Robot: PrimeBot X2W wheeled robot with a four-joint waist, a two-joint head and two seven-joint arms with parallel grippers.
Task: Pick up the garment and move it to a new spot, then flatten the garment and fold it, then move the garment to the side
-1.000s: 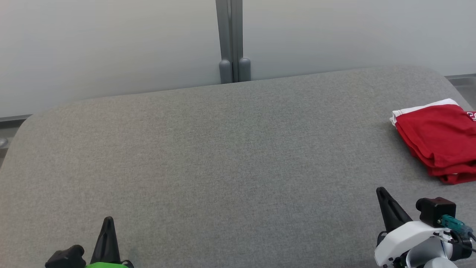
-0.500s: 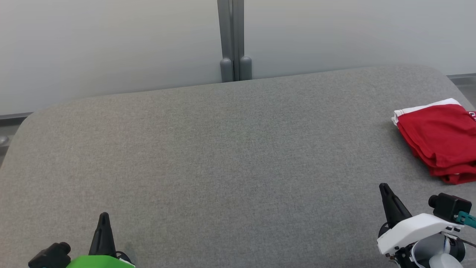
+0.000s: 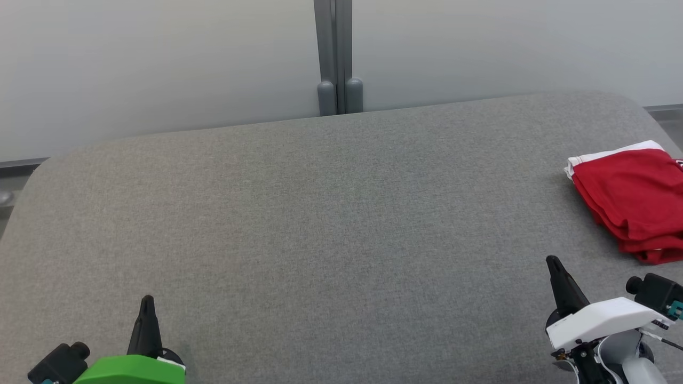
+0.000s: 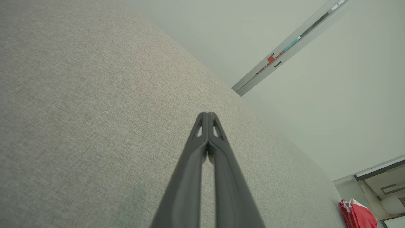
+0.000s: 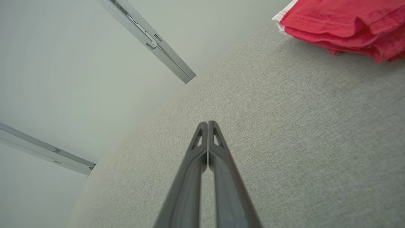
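Observation:
The garment point(image 3: 632, 200) is red with a white band and lies folded in a neat stack at the right edge of the grey padded table point(image 3: 320, 224). It also shows at the top right of the right wrist view point(image 5: 345, 25) and as a small red patch at the lower right of the left wrist view point(image 4: 359, 217). My right gripper point(image 3: 552, 261) is shut and empty, hovering near the table's front right, a short way in front of the garment. My left gripper point(image 3: 147, 300) is shut and empty at the front left, far from the garment. Both pairs of fingertips point(image 4: 207, 114) point(image 5: 208, 123) touch.
A pale wall point(image 3: 160, 64) with a grey vertical post point(image 3: 335, 53) stands right behind the table's far edge. The table's rounded corners fall away at the left point(image 3: 21, 181) and right.
Both grippers have drifted slightly up the head view, and the whole picture has shifted a little, so the camera has moved. The garment lies as before.

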